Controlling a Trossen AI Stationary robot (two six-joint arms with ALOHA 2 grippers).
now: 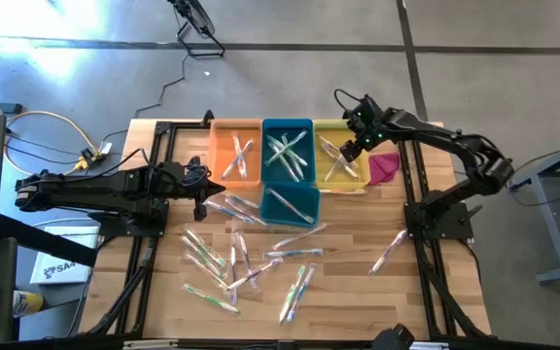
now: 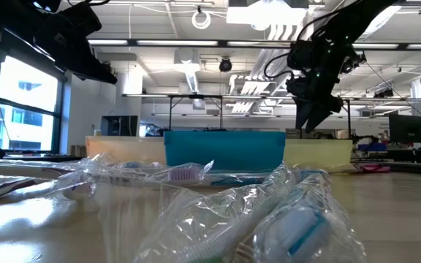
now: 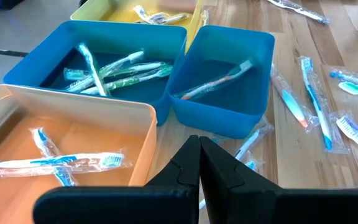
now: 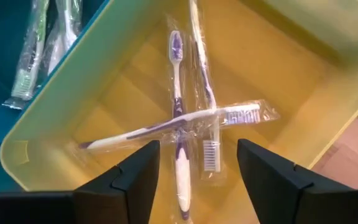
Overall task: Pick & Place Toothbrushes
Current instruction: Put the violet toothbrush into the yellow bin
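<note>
Several wrapped toothbrushes point(image 1: 231, 262) lie loose on the wooden table, and one point(image 1: 389, 251) lies apart at the right. More lie in the bins. Three purple-and-white ones point(image 4: 185, 118) lie crossed on the floor of the yellow bin point(image 4: 36, 168). My right gripper point(image 4: 197, 180) hangs open above that bin point(image 1: 340, 185), pointing steeply down, with nothing between its fingers. My left gripper point(image 3: 199, 163) is shut and hovers near the orange bin point(image 1: 220, 156), at the table's left point(image 1: 200, 190).
Orange, teal point(image 1: 288, 126) and yellow bins stand in a row at the far side. A smaller blue bin point(image 1: 311, 199) holding one brush sits in front of the teal one. A pink cloth point(image 1: 384, 165) lies right of the yellow bin.
</note>
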